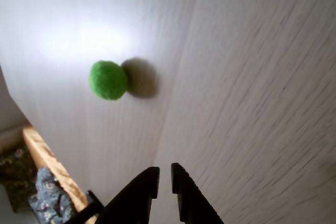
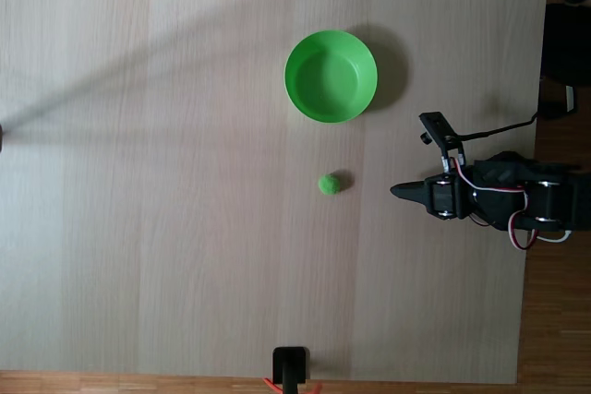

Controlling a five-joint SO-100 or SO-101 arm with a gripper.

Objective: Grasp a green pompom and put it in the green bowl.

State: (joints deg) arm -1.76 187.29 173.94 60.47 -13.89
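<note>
The green pompom (image 2: 329,185) lies on the pale wooden table, a short way below the green bowl (image 2: 297,89) in the fixed view. The bowl stands upright with nothing in it. My gripper (image 2: 395,191) points left toward the pompom from the right, a small gap away, not touching it. In the wrist view the pompom (image 1: 108,80) sits up and left of my gripper (image 1: 165,174), whose two black fingers stand almost together with nothing between them.
The arm's base (image 2: 531,200) with its cables sits at the table's right edge, beside the wooden floor. A black mount (image 2: 290,366) stands at the table's bottom edge. The wrist view shows the table's edge (image 1: 52,163) at lower left.
</note>
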